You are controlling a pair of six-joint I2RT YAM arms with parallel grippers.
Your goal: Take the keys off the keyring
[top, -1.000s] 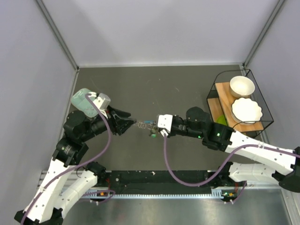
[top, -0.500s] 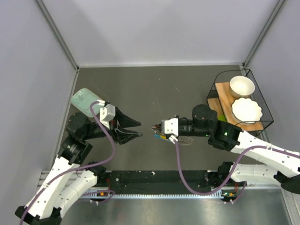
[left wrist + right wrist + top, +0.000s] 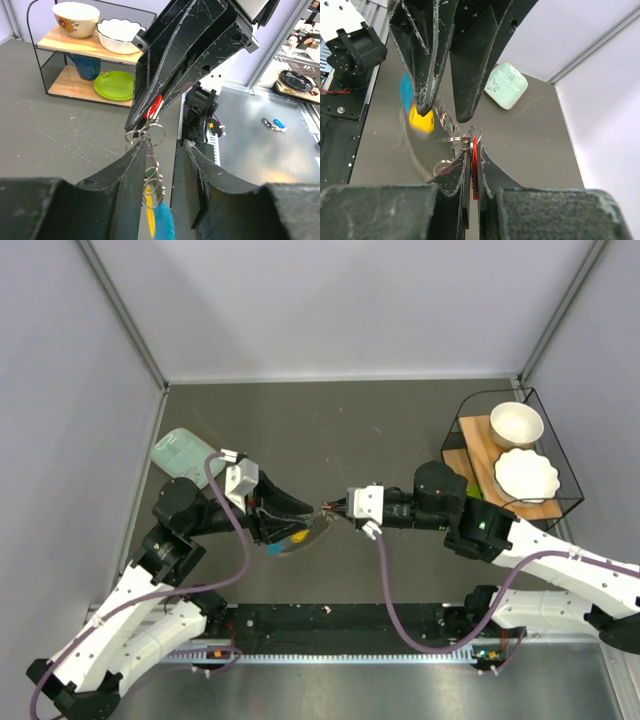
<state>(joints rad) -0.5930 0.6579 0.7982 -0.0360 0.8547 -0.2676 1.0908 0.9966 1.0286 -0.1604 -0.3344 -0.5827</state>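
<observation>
My right gripper [image 3: 474, 145] is shut on the red head of a key [image 3: 474, 165], which also shows in the left wrist view [image 3: 154, 106]. Small metal rings [image 3: 145, 135] hang from that key. Below them the keyring's blue loop [image 3: 164, 222] and a yellow piece [image 3: 421, 120] swing, blurred. My left gripper [image 3: 164, 145] is open, and the hanging chain lies along the inner face of its left finger. In the top view the two grippers, left [image 3: 308, 516] and right [image 3: 330, 508], meet tip to tip at the table's middle. The pale fan piece is only a blur.
A mint-green flat box [image 3: 180, 455] lies at the left by the left arm. A black wire rack [image 3: 560, 490] at the right holds two white bowls [image 3: 516, 424] and a green plate [image 3: 114, 85]. Side walls close in the table.
My left gripper closed partway and moved right to the right gripper. The right gripper kept hold of the red key; the bunch now swings.
</observation>
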